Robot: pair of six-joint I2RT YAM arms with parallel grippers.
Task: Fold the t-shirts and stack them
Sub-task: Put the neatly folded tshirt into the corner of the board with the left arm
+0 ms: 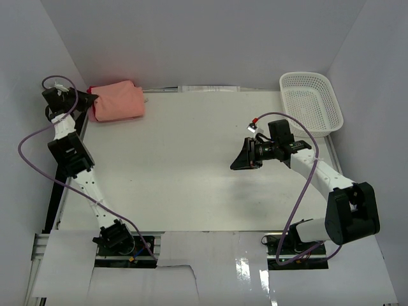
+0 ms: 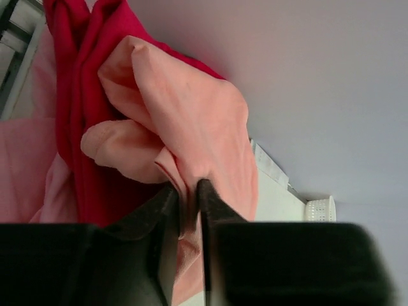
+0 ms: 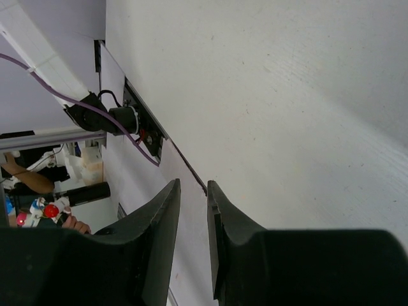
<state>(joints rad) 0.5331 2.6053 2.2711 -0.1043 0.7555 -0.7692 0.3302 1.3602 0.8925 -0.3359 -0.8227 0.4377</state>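
Note:
The salmon-pink t-shirt (image 1: 118, 101) lies folded at the far left corner of the table. My left gripper (image 1: 89, 99) is at its left edge. In the left wrist view the gripper (image 2: 186, 188) is shut on a fold of the salmon-pink t-shirt (image 2: 191, 108). The bright red t-shirt (image 2: 70, 95) lies folded under it, and the pale pink t-shirt (image 2: 22, 166) lies past that on the left. My right gripper (image 1: 234, 166) hovers over bare table right of the middle. Its jaws (image 3: 192, 185) are nearly together with only a thin gap, and hold nothing.
A white plastic lattice basket (image 1: 311, 102) stands at the far right corner and also shows in the left wrist view (image 2: 319, 209). White walls close in the table at the back and both sides. Purple cables trail from both arms.

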